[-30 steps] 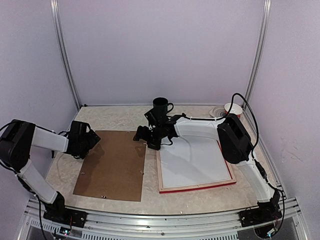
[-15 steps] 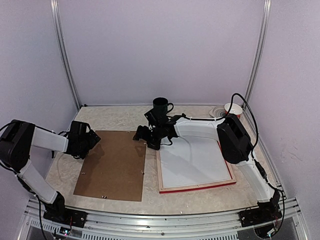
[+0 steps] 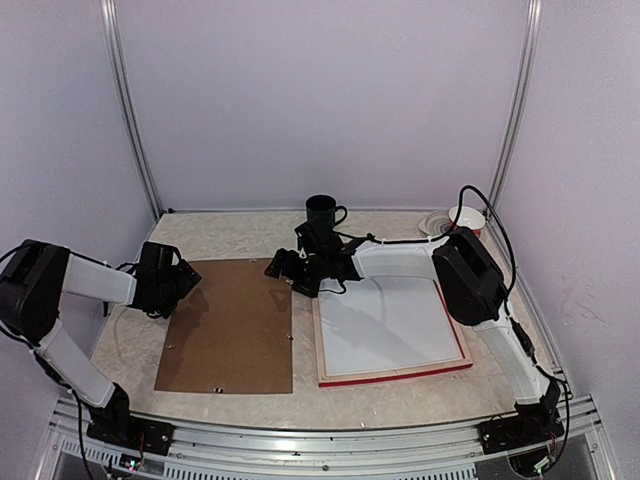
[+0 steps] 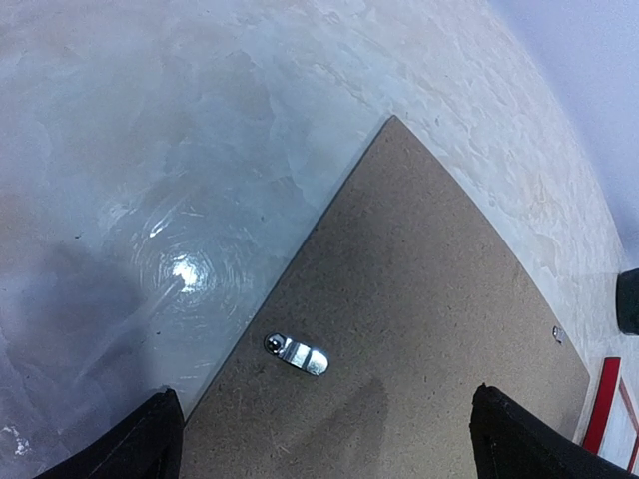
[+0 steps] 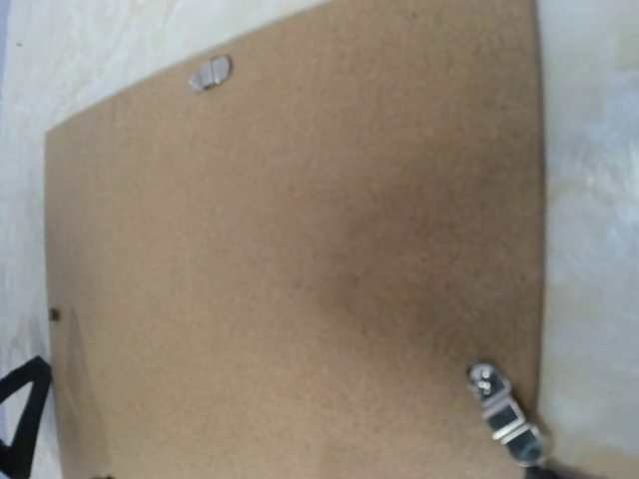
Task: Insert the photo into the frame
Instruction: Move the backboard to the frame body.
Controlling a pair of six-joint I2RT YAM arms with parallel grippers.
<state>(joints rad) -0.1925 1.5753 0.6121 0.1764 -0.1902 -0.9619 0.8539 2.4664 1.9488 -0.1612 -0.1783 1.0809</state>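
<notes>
Lower right of centre on bench (image 3: 230, 235): face-down red frame (image 3: 395, 377), photo (image 3: 385, 325) inside, white back up; brown backing board (image 3: 225, 330) left of it. Stretched leftward, right pincer (image 3: 278, 265) spread over board's upper-right corner; folded in, left pincer (image 4: 324, 439) wide open over upper-left corner.

the frame (image 3: 395, 377) lies face down, just right of the brown board (image 3: 230, 325).

Backing board (image 3: 228, 325) below my left wrist is matt brown fibreboard, slightly grainy, with small shiny metal clips (image 4: 297, 352). Table (image 4: 180, 180) is pale, mottled, glossy enough for glare. Frame (image 3: 395, 377): pale wood, red edge. Photo (image 3: 385, 325) back is plain matt white paper.
</notes>
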